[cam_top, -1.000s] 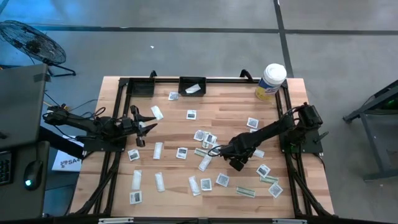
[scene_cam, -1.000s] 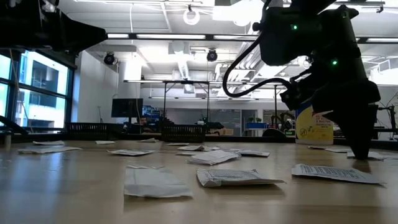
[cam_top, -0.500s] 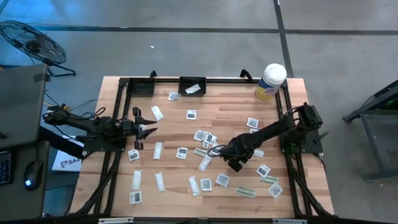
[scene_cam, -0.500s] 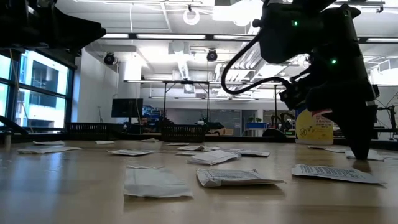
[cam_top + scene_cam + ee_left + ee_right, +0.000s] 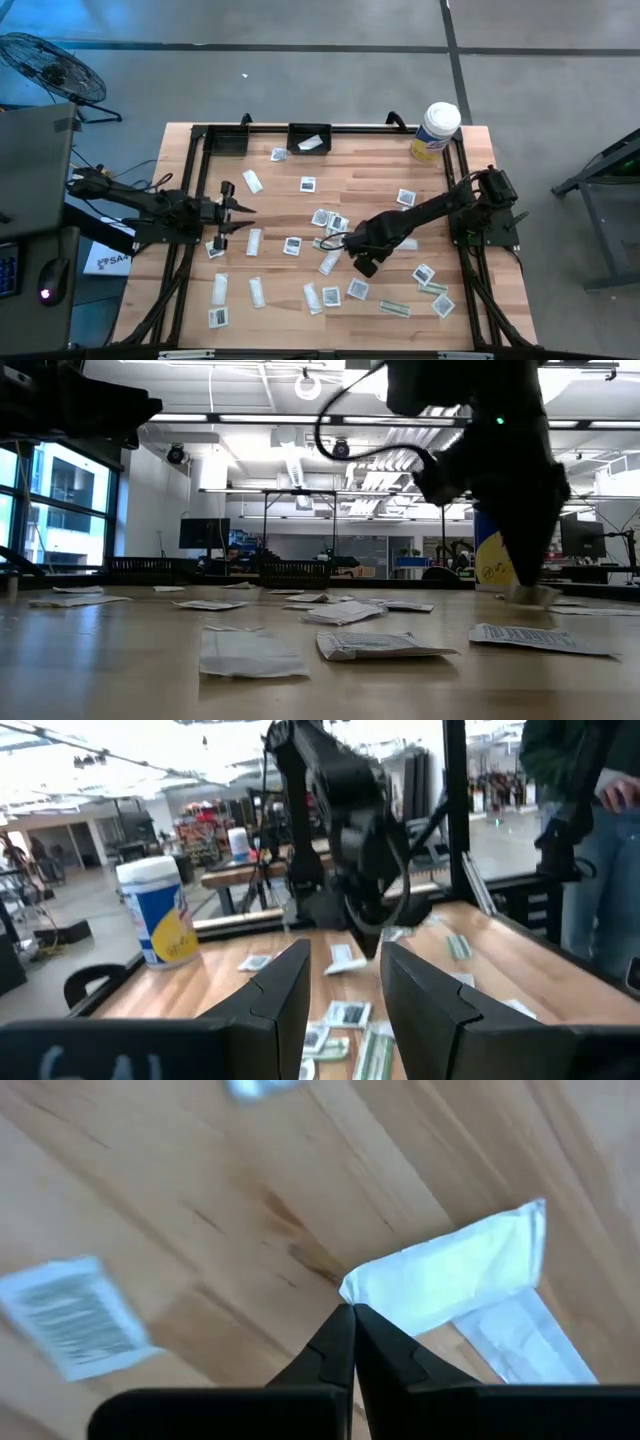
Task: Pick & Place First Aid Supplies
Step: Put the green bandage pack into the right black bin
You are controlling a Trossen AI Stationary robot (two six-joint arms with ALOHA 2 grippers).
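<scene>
Your right gripper point(image 5: 352, 1312) has its jaws pinched on the corner of a narrow white packet point(image 5: 455, 1275), well across the table point(image 5: 380, 170) from the white tub point(image 5: 434, 131). Your left gripper point(image 5: 243, 208) stands part open and empty, farther still from the tub.

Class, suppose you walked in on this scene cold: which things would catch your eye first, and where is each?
The scatter of small white packets across the wooden table stands out first. Near the middle, the right gripper has its fingers pinched shut on the corner of one white packet. The left gripper hangs over the table's left side, and a white tub with a yellow label stands at the far right corner.
</scene>
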